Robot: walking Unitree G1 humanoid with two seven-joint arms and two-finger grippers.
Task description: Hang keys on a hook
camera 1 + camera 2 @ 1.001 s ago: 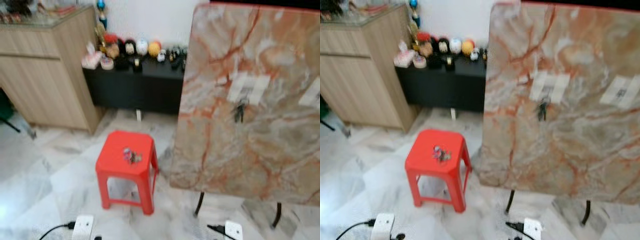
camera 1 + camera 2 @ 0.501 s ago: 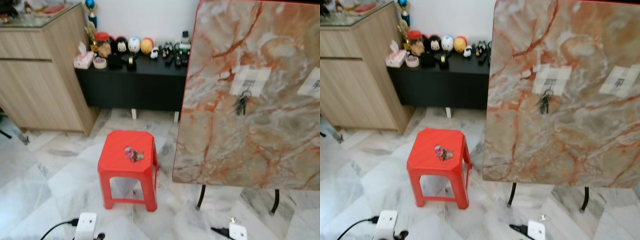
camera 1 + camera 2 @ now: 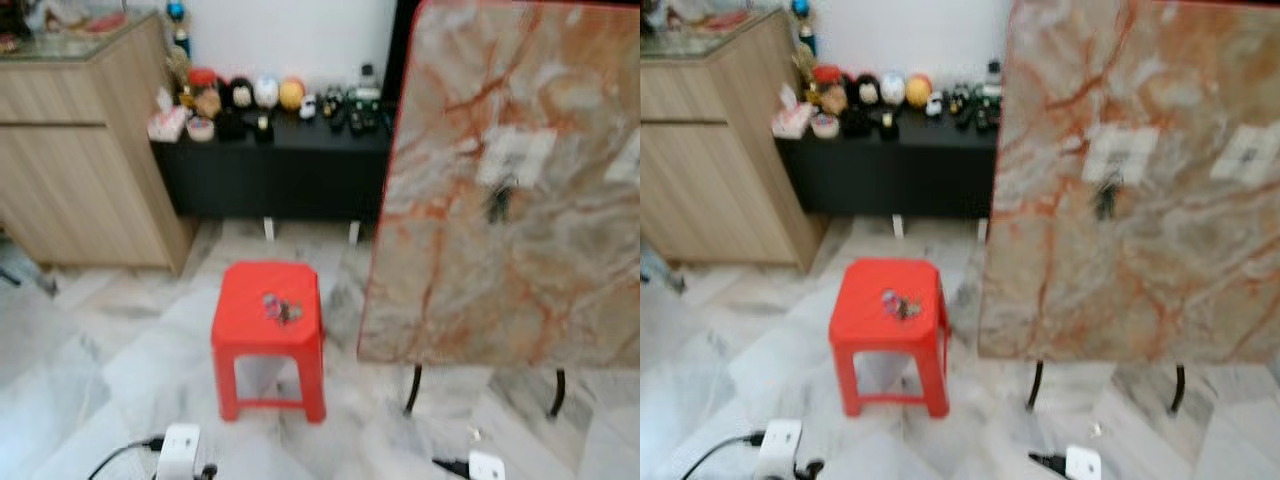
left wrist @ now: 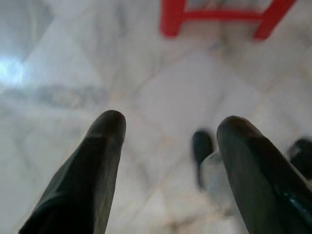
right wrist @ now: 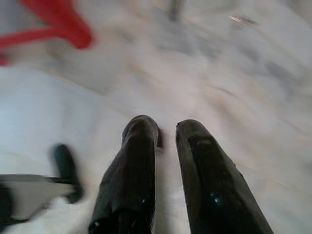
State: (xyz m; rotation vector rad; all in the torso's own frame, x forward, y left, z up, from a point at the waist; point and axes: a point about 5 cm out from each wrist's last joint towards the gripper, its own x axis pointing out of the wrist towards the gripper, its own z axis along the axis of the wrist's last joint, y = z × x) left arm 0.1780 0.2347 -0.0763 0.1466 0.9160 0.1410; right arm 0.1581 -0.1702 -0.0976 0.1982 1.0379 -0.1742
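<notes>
Keys (image 3: 281,309) on red stool (image 3: 270,335); left gripper (image 4: 170,146) spread, right gripper (image 5: 165,131) nearly closed; labels unreadable.

Left wrist view: you see the left gripper (image 4: 168,126) as two long black fingers (image 4: 100,161) entering from the lower edge of the frame, each thick at its base, tapering to a rounded tip, with a smooth, dull sheen. Right wrist view: your right gripper (image 5: 165,127) has two fingers (image 5: 134,161) of the same black material and rounded-tip shape in the lower centre of the frame; small pale glints mark their lower surfaces. Blur hides any finer markings.
</notes>
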